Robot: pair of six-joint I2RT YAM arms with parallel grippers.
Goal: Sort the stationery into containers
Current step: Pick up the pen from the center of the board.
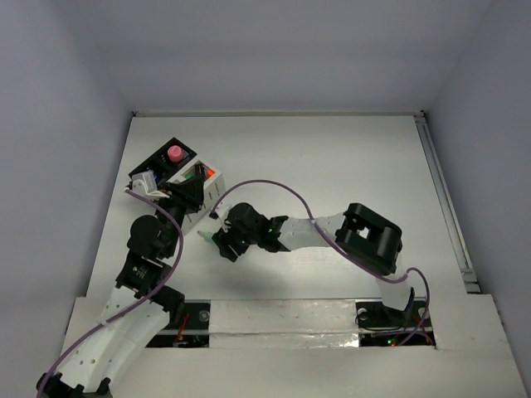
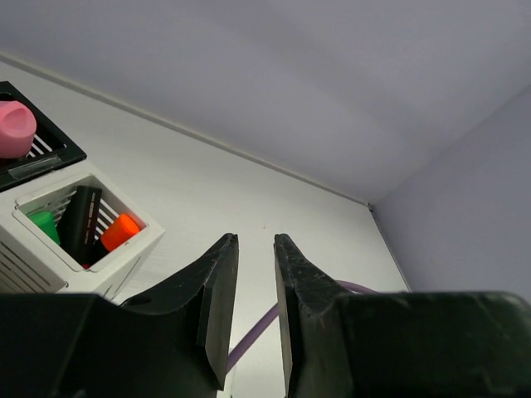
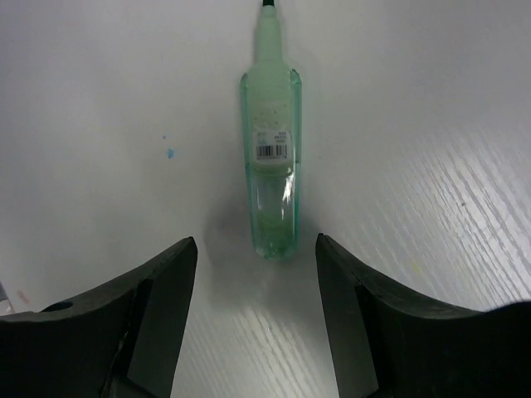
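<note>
The mint green highlighter (image 3: 270, 166) lies flat on the bench (image 3: 415, 124), left of middle, near the white container (image 2: 50, 261), its rear end just between the spread fingers of the right hand (image 3: 255, 249). The left hand (image 2: 255, 245) hovers nearly closed, empty. Pinching only that slick tail could squirt it out or let it swing.

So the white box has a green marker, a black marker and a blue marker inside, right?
Not quite: the third one is orange, not blue. The left wrist view shows the white box holding a green marker, a black marker and an orange marker.
</note>
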